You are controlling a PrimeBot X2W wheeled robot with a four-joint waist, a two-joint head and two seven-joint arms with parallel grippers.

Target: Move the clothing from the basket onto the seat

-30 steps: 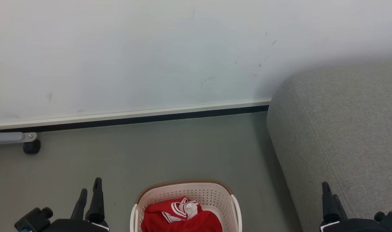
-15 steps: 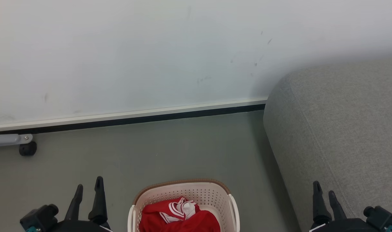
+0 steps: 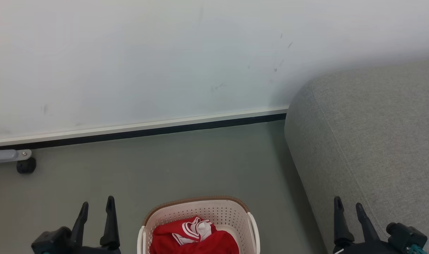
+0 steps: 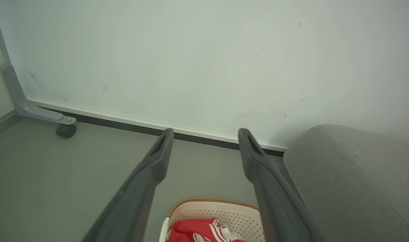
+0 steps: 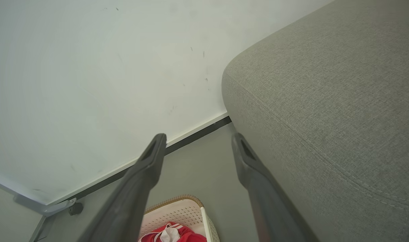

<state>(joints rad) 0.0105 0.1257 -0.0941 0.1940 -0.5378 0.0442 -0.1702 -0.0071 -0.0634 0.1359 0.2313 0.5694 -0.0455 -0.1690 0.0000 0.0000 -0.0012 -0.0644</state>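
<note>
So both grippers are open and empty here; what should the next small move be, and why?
Probably lower the right gripper into the basket onto the red clothing. It is open and holds nothing, the clothing lies bunched in the basket, and the seat is on that arm's side.

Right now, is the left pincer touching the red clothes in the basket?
Apart. The head view shows bare floor between the left pincer and the basket holding the clothing.

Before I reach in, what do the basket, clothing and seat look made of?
Cream-white perforated basket: probably moulded matte plastic, brown woven-look rim. Red clothing: thin soft fabric, crumpled, white striped trim. Grey seat: woven upholstery, visible weave, stitched seam.
</note>
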